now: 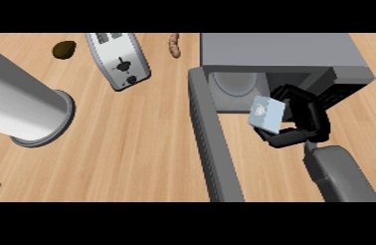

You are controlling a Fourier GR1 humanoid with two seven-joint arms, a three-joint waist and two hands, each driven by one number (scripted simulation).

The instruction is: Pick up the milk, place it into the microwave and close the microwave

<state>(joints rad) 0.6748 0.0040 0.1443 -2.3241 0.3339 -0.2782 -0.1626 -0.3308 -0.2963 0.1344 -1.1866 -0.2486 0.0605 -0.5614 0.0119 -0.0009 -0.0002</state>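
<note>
Tilting milk [266,114] (top up-left) in robot hand [305,120].

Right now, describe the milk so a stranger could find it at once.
Find the grey microwave at the counter's right, its door swung open. At its mouth, the right hand curls round the milk, a small pale blue carton with a round mark. Nothing else nearby is blue.

milk [266,114]: pale blue carton, tilted, at microwave mouth | microwave [283,52]: grey | door [214,139]: swung open
</note>
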